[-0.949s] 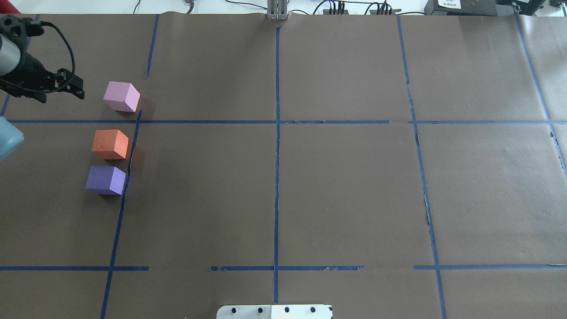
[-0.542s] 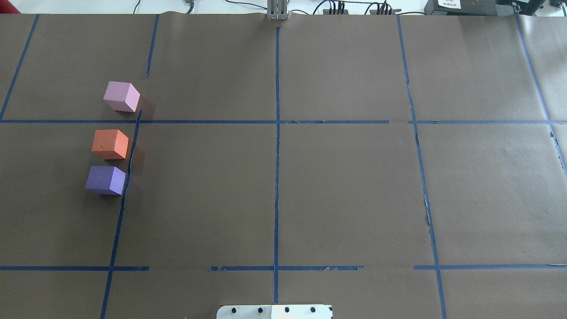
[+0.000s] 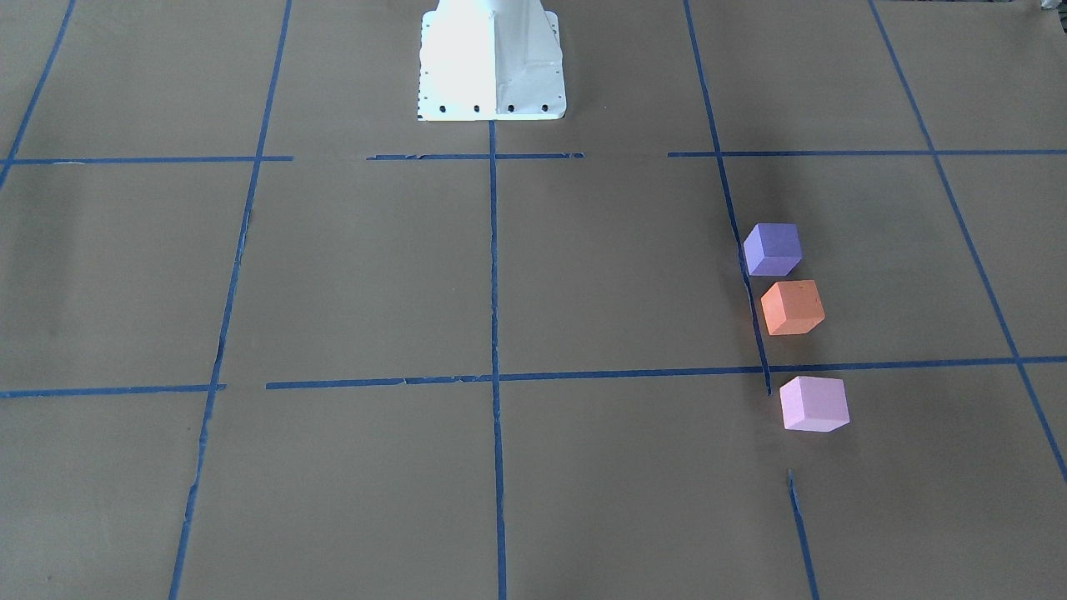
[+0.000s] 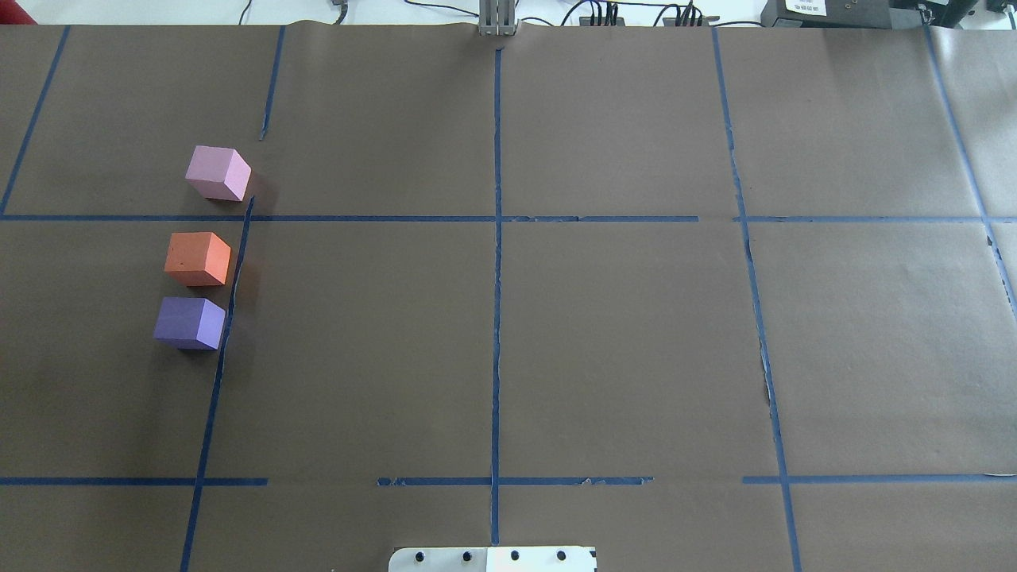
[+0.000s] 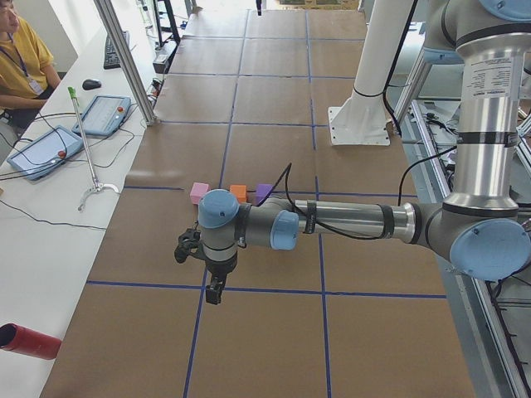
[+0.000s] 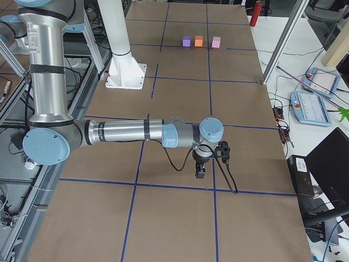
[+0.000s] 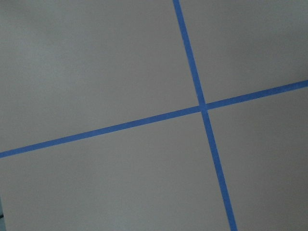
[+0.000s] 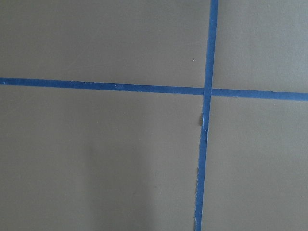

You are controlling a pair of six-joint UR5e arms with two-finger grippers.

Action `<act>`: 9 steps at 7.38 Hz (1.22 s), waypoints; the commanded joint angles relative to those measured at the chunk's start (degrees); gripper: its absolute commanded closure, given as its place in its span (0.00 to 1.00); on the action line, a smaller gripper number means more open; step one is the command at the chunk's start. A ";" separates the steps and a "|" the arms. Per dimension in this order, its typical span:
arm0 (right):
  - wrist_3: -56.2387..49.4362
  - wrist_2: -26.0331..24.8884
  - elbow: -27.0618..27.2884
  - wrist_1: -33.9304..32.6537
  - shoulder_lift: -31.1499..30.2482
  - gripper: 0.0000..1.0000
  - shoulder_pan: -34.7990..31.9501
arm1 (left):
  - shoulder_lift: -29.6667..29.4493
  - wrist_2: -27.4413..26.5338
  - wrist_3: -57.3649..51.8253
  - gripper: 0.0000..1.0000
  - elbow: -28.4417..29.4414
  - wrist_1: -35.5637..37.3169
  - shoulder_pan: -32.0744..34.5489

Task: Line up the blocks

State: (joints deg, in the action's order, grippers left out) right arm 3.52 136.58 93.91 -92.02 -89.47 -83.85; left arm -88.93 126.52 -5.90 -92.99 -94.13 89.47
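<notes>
Appearing only in side views — left gripper [image 5: 214,294], right gripper [image 6: 200,173], jaws untellable; overhead shows blocks [image 4: 197,258] aligned.

orange block [image 4: 198,258]: 1 | purple block [image 4: 189,322]: 1 | pink block [image 4: 217,172]: 1 | robot arms [image 5: 348,222] [image 6: 125,132]: 2

In the exterior left view the left arm [image 5: 348,220] hides the lower parts of the orange block [image 5: 239,191] and the purple block [image 5: 265,191]. The left pincer [image 5: 214,292] and right pincer [image 6: 200,172] are too small to tell whether their jaws stand apart. The overhead view's bottom edge cuts off the robot's base [image 4: 493,559]
</notes>
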 commanded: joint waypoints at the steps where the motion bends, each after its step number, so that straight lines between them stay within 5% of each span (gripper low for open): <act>1: 0.00 0.00 -0.04 0.00 0.00 0.00 0.00 | -0.89 0.40 5.43 0.00 0.44 2.55 0.36; 4: 0.00 0.00 -0.04 0.00 0.00 0.00 0.00 | -1.16 5.74 6.95 0.00 0.44 1.24 0.27; 9: 0.00 0.00 -0.04 0.00 0.00 0.00 0.00 | -0.72 5.14 6.86 0.00 2.37 -5.62 0.27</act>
State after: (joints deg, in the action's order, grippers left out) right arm 3.52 136.58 93.87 -92.02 -89.47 -83.85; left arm -89.46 131.59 1.08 -91.23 -99.14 89.74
